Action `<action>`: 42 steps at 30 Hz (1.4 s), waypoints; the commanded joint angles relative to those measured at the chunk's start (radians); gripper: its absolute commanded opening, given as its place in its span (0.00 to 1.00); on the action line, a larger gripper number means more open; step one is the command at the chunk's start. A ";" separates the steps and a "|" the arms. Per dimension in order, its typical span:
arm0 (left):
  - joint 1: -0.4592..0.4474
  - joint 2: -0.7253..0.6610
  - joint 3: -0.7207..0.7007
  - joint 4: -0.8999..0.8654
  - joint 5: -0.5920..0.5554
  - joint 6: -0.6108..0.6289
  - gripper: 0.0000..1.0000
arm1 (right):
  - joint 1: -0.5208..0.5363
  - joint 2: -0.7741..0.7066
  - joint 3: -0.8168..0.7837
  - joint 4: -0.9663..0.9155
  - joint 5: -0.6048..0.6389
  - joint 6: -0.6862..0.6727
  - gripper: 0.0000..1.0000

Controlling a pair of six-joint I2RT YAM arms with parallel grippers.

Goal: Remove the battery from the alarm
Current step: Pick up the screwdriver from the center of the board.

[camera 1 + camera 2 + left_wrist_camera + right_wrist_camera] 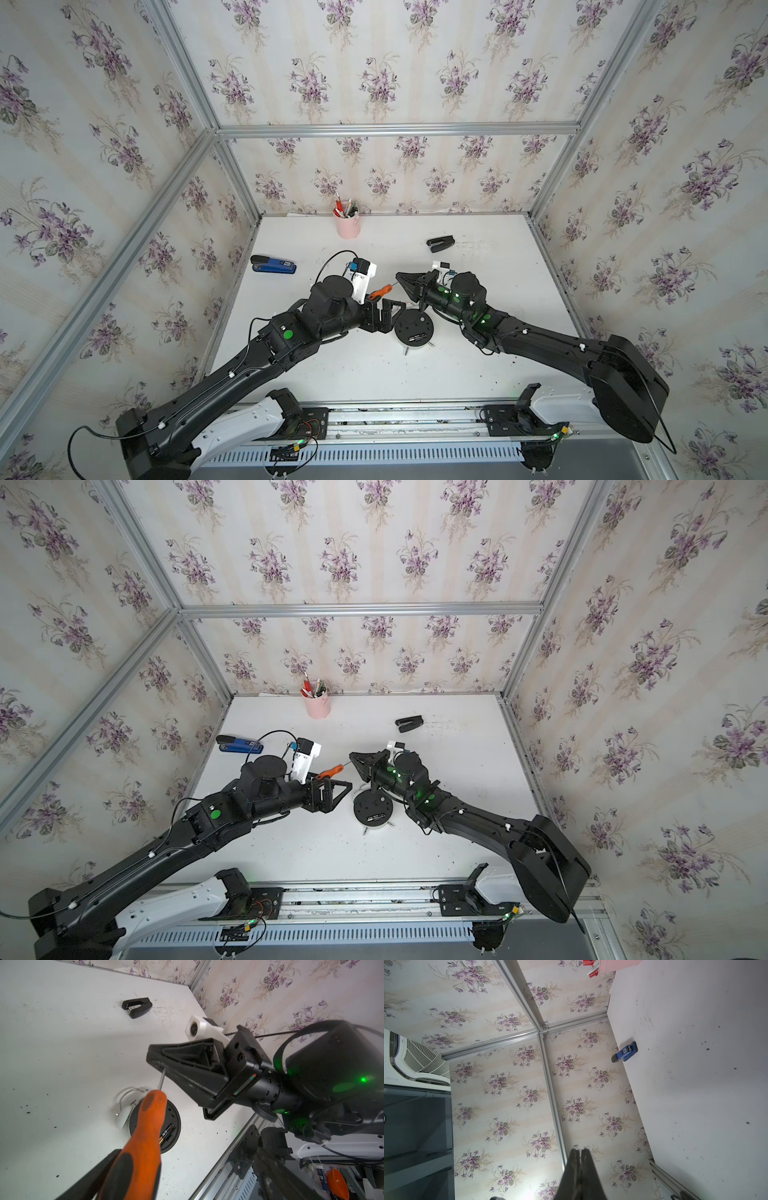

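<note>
In a top view: alarm (413, 326) face down on the table (353, 365), black back up, just beside the left end effector (390, 313), released and spread wide. In the alarm's back slot, the battery (417, 337). Beyond the alarm, right end effector (402, 278) clenched on the shaft of the screwdriver (380, 292). Well apart, pink cup (347, 227) of pens (344, 208).

Left wrist alone: battery's gold end, orange handle between the spread jaws.

Right wrist: fingers (572, 1172) pressed together, blue stapler (625, 1052), cup rim beyond.
</note>
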 commanded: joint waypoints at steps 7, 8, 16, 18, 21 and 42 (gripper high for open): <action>0.000 -0.004 -0.009 0.045 -0.041 0.015 0.94 | 0.001 -0.020 -0.037 0.099 0.005 0.064 0.00; 0.000 -0.003 -0.016 0.051 -0.037 0.014 0.93 | 0.001 -0.021 -0.039 0.103 0.005 0.065 0.00; 0.006 0.002 -0.009 0.011 -0.067 0.018 0.76 | 0.005 -0.033 -0.055 0.109 0.009 0.066 0.00; 0.008 0.006 -0.002 0.005 -0.075 0.018 0.69 | 0.005 -0.034 -0.060 0.112 0.010 0.066 0.00; 0.013 0.021 0.006 0.002 -0.062 0.021 0.62 | 0.011 -0.036 -0.060 0.116 0.006 0.060 0.00; 0.045 0.052 0.131 -0.266 0.048 0.136 0.00 | -0.032 -0.099 -0.087 -0.069 -0.097 -0.091 0.66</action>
